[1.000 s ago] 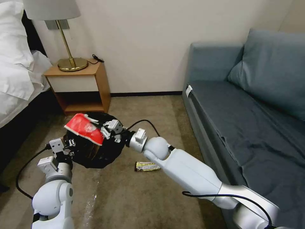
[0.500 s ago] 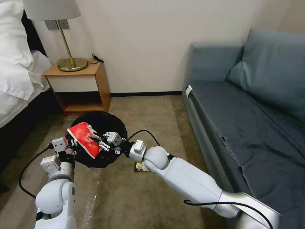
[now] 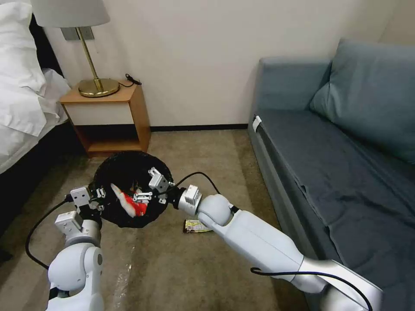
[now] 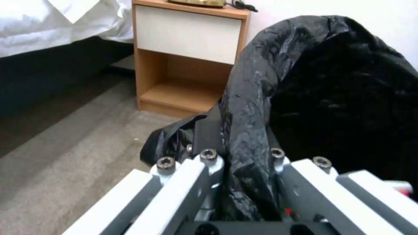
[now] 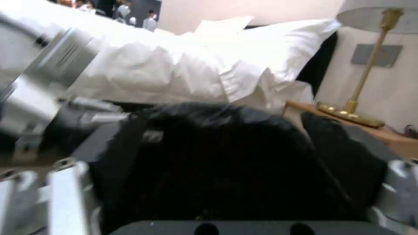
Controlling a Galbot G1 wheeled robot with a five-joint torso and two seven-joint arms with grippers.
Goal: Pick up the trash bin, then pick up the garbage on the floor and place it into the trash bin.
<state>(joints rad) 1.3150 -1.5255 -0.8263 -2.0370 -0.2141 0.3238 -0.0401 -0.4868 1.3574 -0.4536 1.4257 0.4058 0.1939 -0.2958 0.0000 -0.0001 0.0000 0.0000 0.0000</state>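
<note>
Fingers of the left gripper (image 3: 98,193) pinch the trash bin (image 3: 125,170) rim; right gripper (image 3: 149,190) spread above the red packet (image 3: 129,204), light, crinkly, best pinched by an edge.

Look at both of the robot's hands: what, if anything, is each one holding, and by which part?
The left hand grips the trash bin by its bag-covered rim. The right hand is open over the bin and holds nothing; the red snack packet lies inside.

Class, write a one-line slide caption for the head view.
Left gripper holds the black-lined bin by its rim while the open right gripper drops a red packet inside; a yellow wrapper lies on the carpet.
</note>
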